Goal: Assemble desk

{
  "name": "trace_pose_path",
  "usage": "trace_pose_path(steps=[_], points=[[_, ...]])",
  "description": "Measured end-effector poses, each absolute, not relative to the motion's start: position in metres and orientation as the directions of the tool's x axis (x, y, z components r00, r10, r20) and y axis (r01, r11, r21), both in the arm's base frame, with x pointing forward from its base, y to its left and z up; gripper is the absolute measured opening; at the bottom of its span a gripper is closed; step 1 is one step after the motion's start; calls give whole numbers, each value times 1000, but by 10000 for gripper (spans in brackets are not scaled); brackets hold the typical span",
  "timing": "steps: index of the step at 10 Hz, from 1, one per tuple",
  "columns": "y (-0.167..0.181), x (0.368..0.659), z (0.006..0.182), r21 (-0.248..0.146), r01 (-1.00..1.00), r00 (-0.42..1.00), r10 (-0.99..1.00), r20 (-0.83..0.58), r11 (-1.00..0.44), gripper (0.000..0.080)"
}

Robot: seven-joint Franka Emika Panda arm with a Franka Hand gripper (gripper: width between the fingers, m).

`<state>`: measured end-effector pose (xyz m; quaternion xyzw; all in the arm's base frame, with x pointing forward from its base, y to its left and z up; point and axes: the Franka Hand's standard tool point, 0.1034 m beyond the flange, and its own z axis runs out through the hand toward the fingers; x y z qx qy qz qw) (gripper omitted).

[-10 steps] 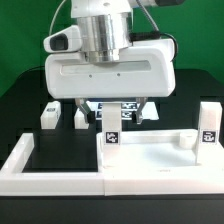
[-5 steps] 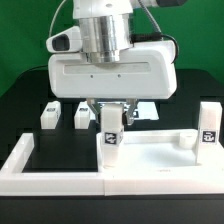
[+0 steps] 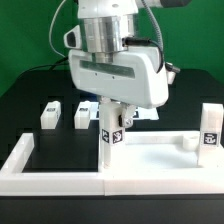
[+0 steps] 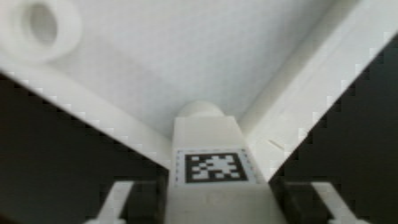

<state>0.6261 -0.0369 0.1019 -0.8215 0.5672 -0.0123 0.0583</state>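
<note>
Black bench (image 3: 25, 110), lower frame: wide white rimmed plastic panel (image 3: 155, 160). Jaws clamped on tagged white block leg (image 3: 110, 135) at its corner.

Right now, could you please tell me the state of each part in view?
panel: flat on table.
gripped leg: upright over a panel corner.
pincer: shut on gripped leg.
leg at exterior view's right: upright on panel corner.
loose legs: on table, apart from panel.
</note>
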Motion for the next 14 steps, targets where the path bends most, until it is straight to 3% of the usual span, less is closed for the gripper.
trace_pose_path(steps=[2,4,5,7,8,10,12,13,14], points=[[-39,629,102,-114,-993,-13,-989,-146,30,290],[-36,629,101,-110,-993,-28,-989,-147,45,296],[-36,628,100,-123,-990,86,-988,-129,-71,296],[-34,626,100,-143,-931,353,-930,-105,-337,590],[-35,624,100,-142,-846,528,-845,-85,-514,590],[-35,623,99,-140,-791,607,-791,-69,-595,646],[-36,623,99,-148,-664,744,-666,-41,-733,649],[-38,623,99,-140,-568,821,-571,-19,-811,649],[-40,625,102,-100,-358,932,-361,14,-928,649]])
